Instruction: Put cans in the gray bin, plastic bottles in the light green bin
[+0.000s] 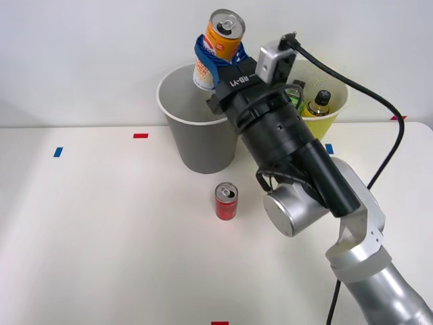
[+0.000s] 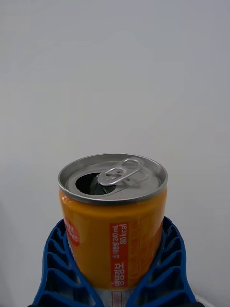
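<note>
My right gripper (image 1: 211, 59) is shut on the orange can (image 1: 220, 42), holding it tilted above the gray bin (image 1: 196, 145). In the right wrist view the orange can (image 2: 114, 225) sits between my blue ribbed fingers (image 2: 55, 268), its silver pull-tab top open. The red can (image 1: 226, 201) stands upright on the table just in front of the gray bin. The light green bin (image 1: 330, 112) stands behind my arm to the right, with two black-capped bottles inside: one with yellow-orange contents (image 1: 318, 103) and one (image 1: 296, 91) partly hidden by the arm.
Small blue (image 1: 57, 152) and red (image 1: 140, 135) tape marks lie on the white table (image 1: 101, 237). A black cable (image 1: 379, 108) loops from the wrist over the right side. A white wall stands behind the bins.
</note>
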Controlling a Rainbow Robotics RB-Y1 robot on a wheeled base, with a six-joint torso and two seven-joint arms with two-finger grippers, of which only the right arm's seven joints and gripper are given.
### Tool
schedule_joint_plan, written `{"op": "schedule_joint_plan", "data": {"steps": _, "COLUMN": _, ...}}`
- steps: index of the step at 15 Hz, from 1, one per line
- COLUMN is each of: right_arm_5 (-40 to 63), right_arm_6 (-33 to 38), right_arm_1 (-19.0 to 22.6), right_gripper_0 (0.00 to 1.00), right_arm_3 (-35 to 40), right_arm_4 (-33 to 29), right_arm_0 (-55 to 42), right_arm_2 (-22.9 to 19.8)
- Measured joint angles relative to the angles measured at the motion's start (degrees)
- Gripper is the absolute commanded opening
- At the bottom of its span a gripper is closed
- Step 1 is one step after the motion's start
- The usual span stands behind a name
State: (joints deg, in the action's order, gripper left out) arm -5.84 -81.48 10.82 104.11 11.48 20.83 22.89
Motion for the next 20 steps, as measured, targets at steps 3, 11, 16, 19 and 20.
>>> {"op": "schedule_joint_plan", "data": {"steps": 3, "right_arm_5": -4.36, "right_arm_6": 0.17, "right_arm_1": -2.73, "right_gripper_0": 0.00, "right_arm_3": -12.11, "right_arm_4": 0.17, "right_arm_0": 6.16, "right_arm_2": -0.84}}
{"op": "schedule_joint_plan", "data": {"steps": 11, "right_arm_5": -6.87, "right_arm_6": -0.68, "right_arm_1": -6.12, "right_gripper_0": 0.50, "right_arm_3": -26.16, "right_arm_4": -0.71, "right_arm_0": 16.05, "right_arm_2": -3.19}}
{"op": "schedule_joint_plan", "data": {"steps": 16, "right_arm_5": -6.89, "right_arm_6": -0.66, "right_arm_1": -5.22, "right_gripper_0": 1.00, "right_arm_3": -26.22, "right_arm_4": -0.80, "right_arm_0": 15.79, "right_arm_2": -2.83}}
{"op": "schedule_joint_plan", "data": {"steps": 19, "right_arm_5": -6.98, "right_arm_6": -1.38, "right_arm_1": -4.52, "right_gripper_0": 1.00, "right_arm_3": -25.68, "right_arm_4": -1.58, "right_arm_0": 14.38, "right_arm_2": -2.77}}
{"op": "schedule_joint_plan", "data": {"steps": 20, "right_arm_5": -7.19, "right_arm_6": -1.67, "right_arm_1": -4.02, "right_gripper_0": 1.00, "right_arm_3": -24.84, "right_arm_4": -1.91, "right_arm_0": 13.11, "right_arm_2": -2.77}}
